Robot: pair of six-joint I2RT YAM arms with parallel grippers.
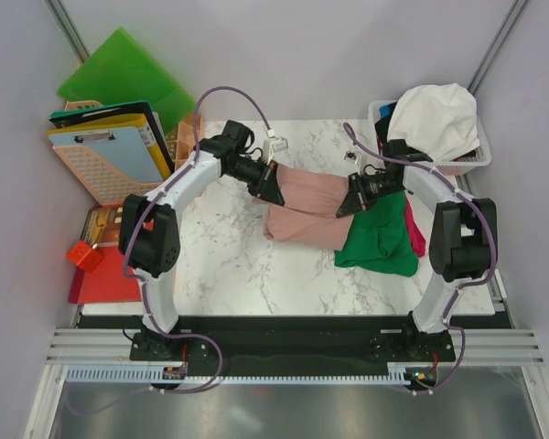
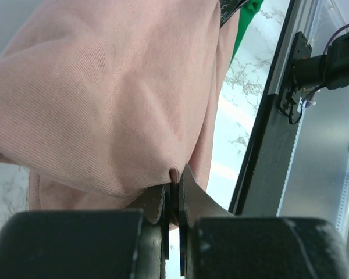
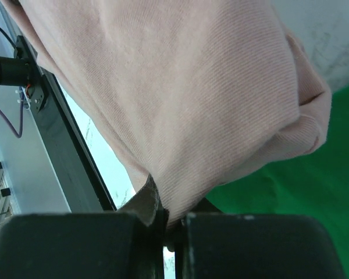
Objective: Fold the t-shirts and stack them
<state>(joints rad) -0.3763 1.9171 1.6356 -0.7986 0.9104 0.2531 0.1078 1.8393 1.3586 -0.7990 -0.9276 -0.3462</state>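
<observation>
The dusty pink t-shirt [image 1: 306, 206] hangs doubled over between my two grippers above the middle of the marble table. My left gripper [image 1: 273, 186] is shut on its left edge, with cloth pinched between the jaws in the left wrist view [image 2: 104, 104]. My right gripper [image 1: 351, 198] is shut on its right edge, and the cloth fills the right wrist view [image 3: 180, 99]. A folded green t-shirt [image 1: 381, 240] lies on the table at the right, under a corner of the pink one, with red cloth [image 1: 414, 230] beside it. White cloth [image 1: 444, 117] is heaped in the basket.
A white basket [image 1: 471, 161] stands at the back right. At the left are a peach crate [image 1: 91, 169] holding clipboards, a green plastic folder [image 1: 128, 73], a red folder [image 1: 105, 283] and an orange block [image 1: 84, 255]. The table's front rail [image 1: 293, 322] runs below.
</observation>
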